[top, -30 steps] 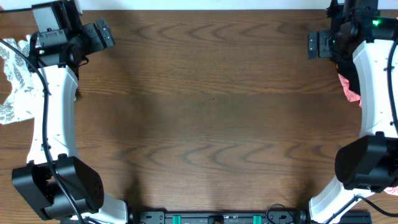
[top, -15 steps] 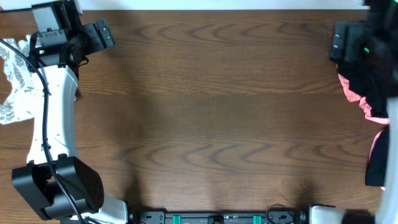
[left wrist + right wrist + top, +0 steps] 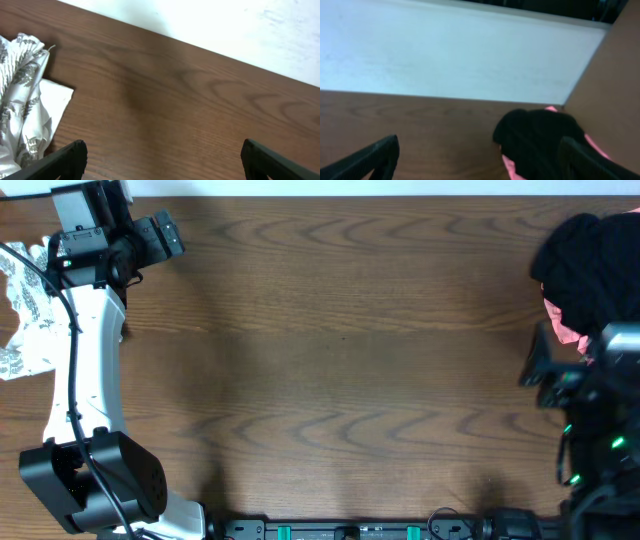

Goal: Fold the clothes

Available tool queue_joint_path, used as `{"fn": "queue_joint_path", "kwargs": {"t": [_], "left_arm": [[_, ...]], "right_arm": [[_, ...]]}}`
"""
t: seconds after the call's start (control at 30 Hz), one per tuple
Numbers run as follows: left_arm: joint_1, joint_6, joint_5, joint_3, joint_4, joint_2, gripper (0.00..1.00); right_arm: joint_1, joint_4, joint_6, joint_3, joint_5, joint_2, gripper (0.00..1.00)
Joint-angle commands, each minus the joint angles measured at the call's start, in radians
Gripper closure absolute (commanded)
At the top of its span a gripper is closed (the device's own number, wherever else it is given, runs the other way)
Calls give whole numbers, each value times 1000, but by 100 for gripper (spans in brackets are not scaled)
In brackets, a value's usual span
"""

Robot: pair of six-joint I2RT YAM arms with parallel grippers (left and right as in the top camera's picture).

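Clothes: the fern-print clothes lie bunched at the left edge of the bench, beside your left arm.
Handling: probably light, thin and limp, so expect the fabric to drape and slide.
Hold: pinch a free edge or corner, not the bunched middle.
Left fingers: spread wide, empty, near the fabric.
Right fingers: spread wide, empty, facing the black and pink garments.

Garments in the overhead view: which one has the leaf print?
The white garment at the left edge, covered in grey fern leaves. The other heap, at the right edge, is plain black and pink.
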Motion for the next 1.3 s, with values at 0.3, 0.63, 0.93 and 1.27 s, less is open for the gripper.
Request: {"fn": "queue_joint_path", "kwargs": {"t": [0.3, 0.63, 0.93, 1.27], "left_arm": [[0, -5, 6, 0, 0, 0, 2], [0, -5, 6, 0, 0, 0, 2], [0, -5, 6, 0, 0, 0, 2], [0, -5, 6, 0, 0, 0, 2]], "right_arm": [[102, 446, 12, -682, -49, -377, 1], [101, 518, 11, -780, -60, -451, 1], [109, 521, 11, -787, -68, -448, 1], [148, 517, 11, -837, -68, -474, 1]]}}
